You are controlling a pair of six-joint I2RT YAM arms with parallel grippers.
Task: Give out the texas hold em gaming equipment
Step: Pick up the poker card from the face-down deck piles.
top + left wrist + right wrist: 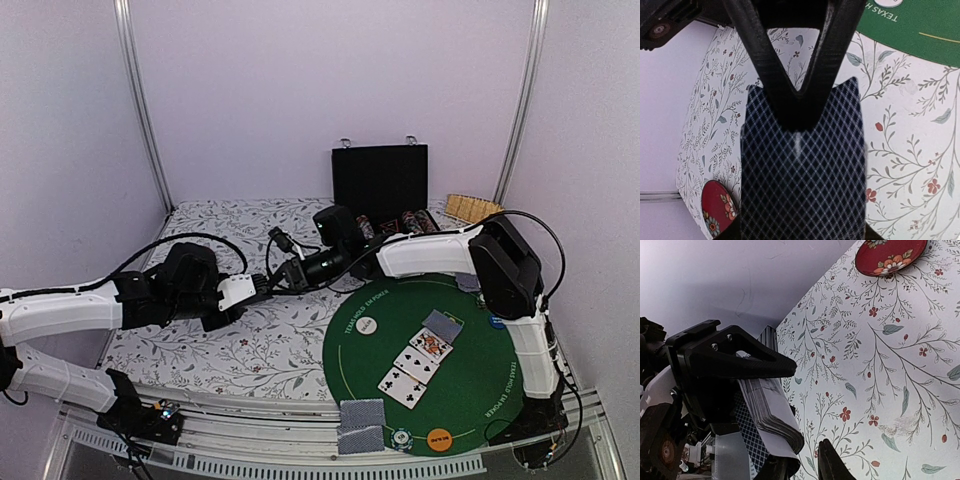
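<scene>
My left gripper [258,289] is shut on a deck of playing cards [800,180] with blue patterned backs, held above the floral cloth. The deck fills the left wrist view between its own fingers [734,232]. My right gripper [283,275] has reached across to meet it. In the right wrist view the deck [772,410] hangs from the left gripper's black finger [735,365]. My right gripper [807,467] is narrowly open, its tips at the deck's lower end. On the green mat [470,395] lie face-up cards [418,365], face-down cards [361,425], a white disc [367,324], an orange disc [438,437] and a blue disc [497,322].
An open black case [380,180] with chips [400,222] stands at the back, a woven basket piece [472,207] to its right. A red floral dish [890,252] lies on the cloth, also in the left wrist view [715,205]. White walls enclose the table.
</scene>
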